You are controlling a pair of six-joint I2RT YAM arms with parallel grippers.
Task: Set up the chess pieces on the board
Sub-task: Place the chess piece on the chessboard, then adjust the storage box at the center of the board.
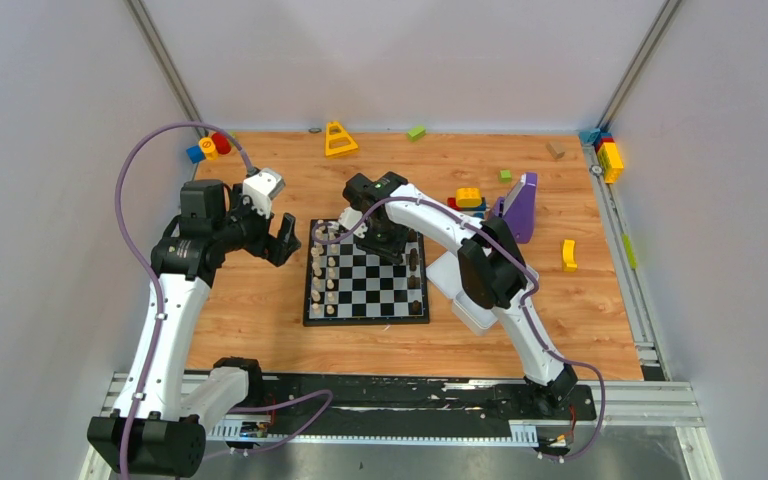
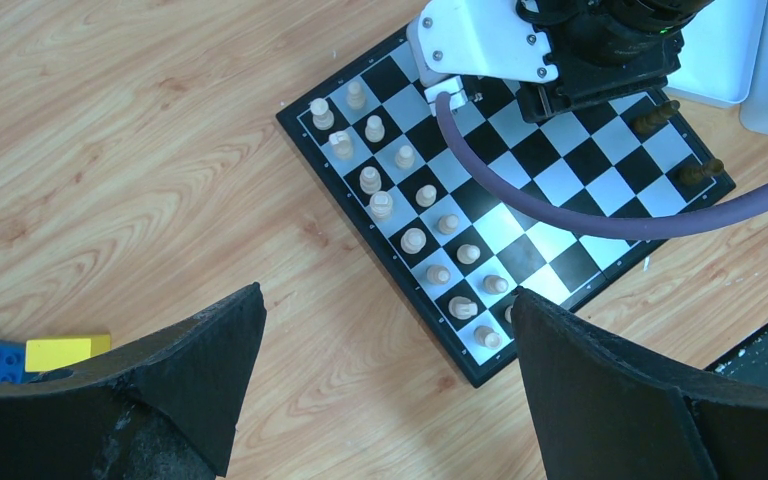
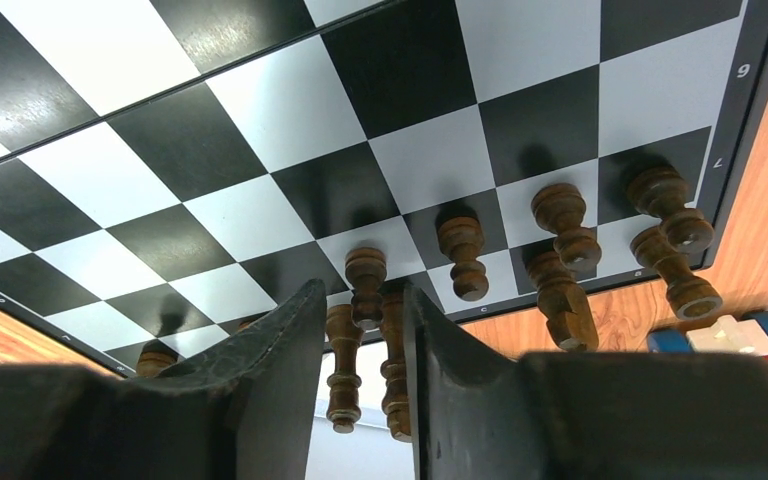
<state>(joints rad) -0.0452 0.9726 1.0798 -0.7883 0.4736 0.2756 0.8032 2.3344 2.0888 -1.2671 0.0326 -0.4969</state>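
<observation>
The right gripper (image 3: 363, 296), jaws narrowly parted, straddles one upright dark man among the chess pieces (image 3: 560, 215) at the board's (image 3: 290, 100) right edge. Whether it is gripped or loose, I cannot tell. The left gripper (image 2: 388, 295) gapes wide, farther off.

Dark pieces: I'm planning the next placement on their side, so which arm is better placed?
Right. The right claw hangs low over the dark pieces at the board's edge; the left claw hovers open above the table beyond the cream pieces.
</observation>
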